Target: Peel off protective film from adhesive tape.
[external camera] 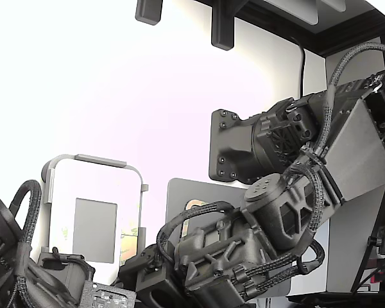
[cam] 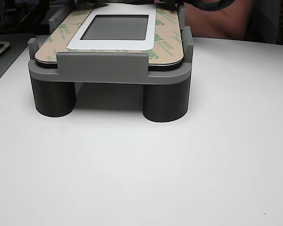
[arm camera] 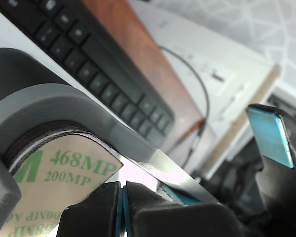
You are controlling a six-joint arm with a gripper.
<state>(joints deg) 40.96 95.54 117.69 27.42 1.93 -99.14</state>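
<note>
The protective film [arm camera: 64,182] is a cream strip printed with green "468MP" marks, lying on the plate held in a grey fixture [arm camera: 64,106]. In the wrist view my gripper [arm camera: 122,210] is shut, its two blue-padded dark fingers pressed together right at the film's corner. Whether the film is pinched between them is hidden. In the other view the film [cam: 167,33] runs along the plate's edges around a white frame [cam: 114,44] with a dark grey middle. The exterior view shows the film [external camera: 129,239] beside the arm's wrist.
A separate dark finger with a blue pad [arm camera: 269,136] stands apart nearby. A black keyboard [arm camera: 89,54] and a thin cable [arm camera: 200,98] lie beyond the fixture. The fixture [cam: 108,68] rests on two round legs on a white table [cam: 141,179]. A second arm [external camera: 13,256] shows at the exterior view's left.
</note>
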